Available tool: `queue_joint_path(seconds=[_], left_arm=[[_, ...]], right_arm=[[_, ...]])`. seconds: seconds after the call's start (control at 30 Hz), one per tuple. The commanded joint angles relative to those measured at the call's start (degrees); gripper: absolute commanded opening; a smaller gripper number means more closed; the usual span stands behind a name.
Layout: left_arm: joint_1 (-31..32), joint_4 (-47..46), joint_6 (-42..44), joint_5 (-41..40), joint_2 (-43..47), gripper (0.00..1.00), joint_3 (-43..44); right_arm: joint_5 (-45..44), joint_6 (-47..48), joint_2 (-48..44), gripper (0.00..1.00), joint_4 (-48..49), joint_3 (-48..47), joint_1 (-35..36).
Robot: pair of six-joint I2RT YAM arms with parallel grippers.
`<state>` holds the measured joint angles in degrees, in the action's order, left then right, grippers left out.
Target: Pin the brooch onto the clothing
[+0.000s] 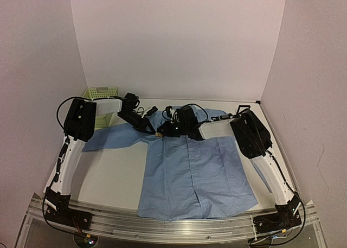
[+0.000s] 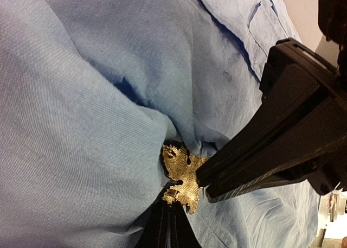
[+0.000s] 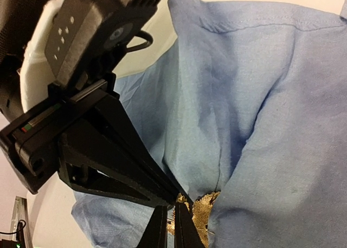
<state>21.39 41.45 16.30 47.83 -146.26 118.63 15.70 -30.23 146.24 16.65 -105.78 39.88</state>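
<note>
Pinched shut, my left gripper [image 2: 171,210] held the brooch [image 2: 181,175] by its lower edge, against the shirt [image 2: 81,123] near the collar. My right gripper [image 3: 172,212], fingers nearly together, touched its other side. I judged the brooch thin, light and easily bent, so best gripped at the rim, and the cloth soft and bunching. The basket [image 1: 100,89] sat well apart, its contents unseen.

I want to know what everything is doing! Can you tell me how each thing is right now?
Light blue button-up shirt: lying flat, front up, bunched near the collar.
Tiny golden mesh brooch: against the bunched fabric, between both grippers.
Left gripper: shut on the brooch.
Right gripper: shut at the brooch's edge; whether it grips is unclear.
Pale green plastic basket: upright, at the back left.
</note>
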Motion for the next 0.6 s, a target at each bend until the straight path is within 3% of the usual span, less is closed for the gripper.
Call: queue_joint_path(seconds=[0.0, 0.23, 0.4, 0.57], left_arm=[[0.1, -0.07, 0.89, -2.21, 1.97, 0.04, 0.45], [-0.03, -0.23, 1.83, -2.8, 2.18, 0.03, 0.87], [-0.29, -1.42, 1.96, -2.44, 3.75, 0.03, -1.01], [-0.65, -1.37, 2.25, -2.16, 3.94, 0.03, -1.15]], right_arm=[[5.31, 5.17, -6.41, 0.1, 1.99, -1.53, -2.19], [14.44, 20.73, -8.98, 0.28, 1.84, -3.45, -4.3], [16.45, 47.15, -11.81, 0.37, 1.55, 3.27, -6.22], [18.19, 61.7, -7.84, 0.26, -3.8, -0.78, -7.94]])
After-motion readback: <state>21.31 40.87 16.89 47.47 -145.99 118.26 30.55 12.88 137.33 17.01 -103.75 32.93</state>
